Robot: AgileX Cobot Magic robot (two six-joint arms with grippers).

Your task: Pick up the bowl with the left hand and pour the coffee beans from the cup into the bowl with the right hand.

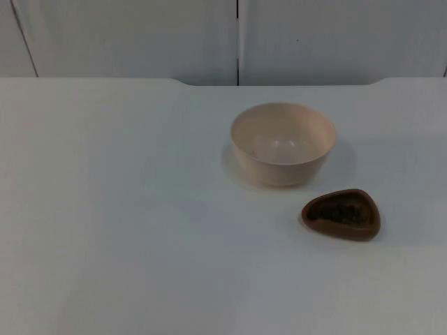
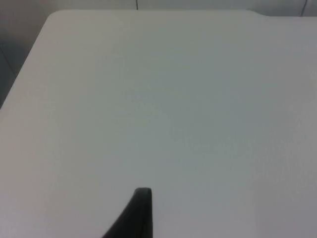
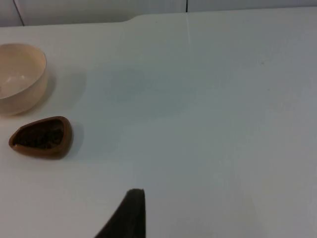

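Note:
A cream bowl (image 1: 283, 143) stands upright and empty on the white table, right of centre in the top view. Just in front of it and to its right sits a small brown cup (image 1: 342, 213) with a rounded triangular rim, holding dark coffee beans. The right wrist view has the cup (image 3: 42, 137) just below the bowl, well away from my right gripper (image 3: 131, 213). My left gripper (image 2: 141, 213) hovers over bare table near the table's left edge, with nothing close to it. Both arms wait back from the objects.
The grey partition wall (image 1: 237, 38) closes off the far side of the table (image 1: 105, 209). The table's left edge (image 2: 25, 84) and its rounded far corner appear in the left wrist view. Open white surface lies left of the bowl and in front of the cup.

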